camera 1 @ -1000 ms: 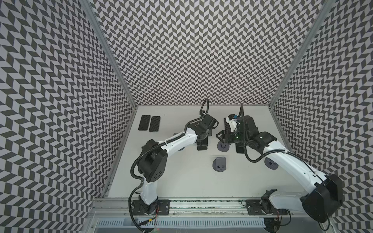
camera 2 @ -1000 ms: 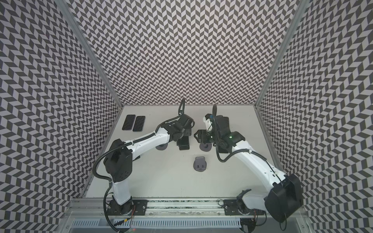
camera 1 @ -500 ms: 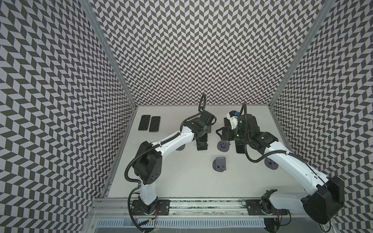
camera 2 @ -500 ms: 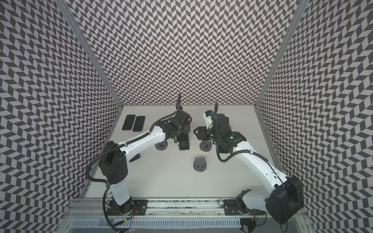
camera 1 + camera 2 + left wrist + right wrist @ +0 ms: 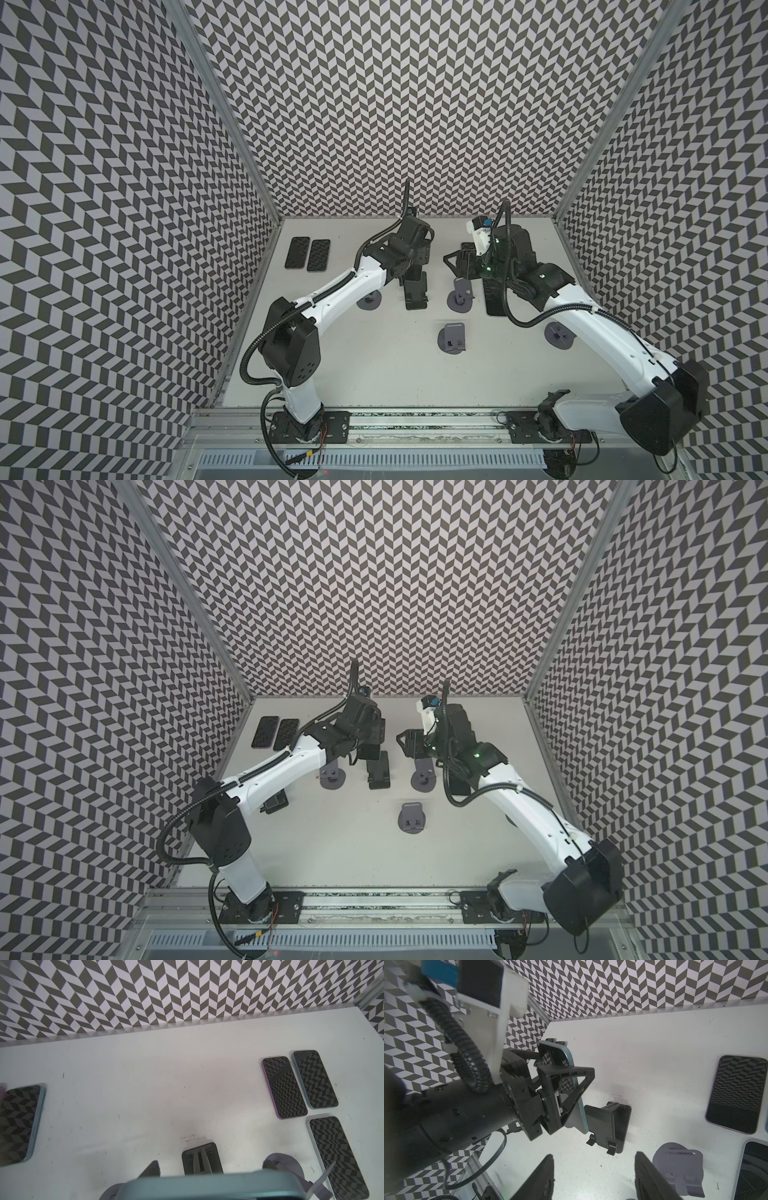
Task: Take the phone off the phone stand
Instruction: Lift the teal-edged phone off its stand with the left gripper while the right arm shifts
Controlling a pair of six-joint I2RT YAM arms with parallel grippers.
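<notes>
Clamping slim blue-edged phone (image 5: 575, 1109), left pincer (image 5: 562, 1064) beside ribbed black plastic stand (image 5: 604, 1122); right pincer (image 5: 593, 1176) wedge-fingered, apart, empty

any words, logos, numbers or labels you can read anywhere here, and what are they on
No text can be read anywhere.
phones: the screens show only the reflected wall pattern, no logo or digits.
stands: plain, no marking.
blue tab on a wrist camera: blurred, no lettering can be made out.
</notes>
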